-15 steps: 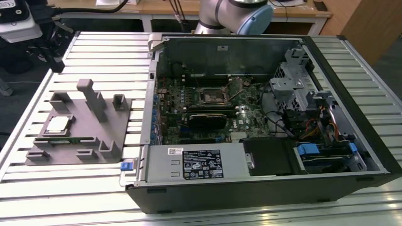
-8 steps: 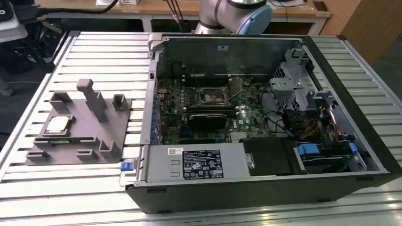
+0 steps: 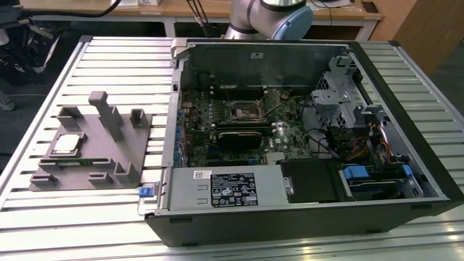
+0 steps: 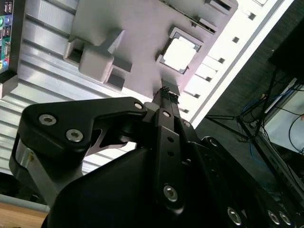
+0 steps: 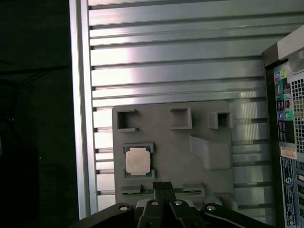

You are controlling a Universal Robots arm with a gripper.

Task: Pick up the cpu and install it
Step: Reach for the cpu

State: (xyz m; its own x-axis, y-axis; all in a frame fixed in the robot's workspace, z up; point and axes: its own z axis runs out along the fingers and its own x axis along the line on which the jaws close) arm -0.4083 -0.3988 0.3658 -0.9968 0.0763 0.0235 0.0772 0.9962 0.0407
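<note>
Items counted: one small flat square cpu [image 3: 66, 143] with a pale silvery metal top; one grey plastic holder [image 3: 76, 178]; one long thin green memory stick [image 5: 187, 191]; one open black computer case [image 3: 305, 220]; one green motherboard [image 3: 199, 130]; one black square socket frame [image 3: 245, 111]; one ribbed aluminium table [image 3: 116, 60]; one black gripper [image 5: 163, 186].
</note>
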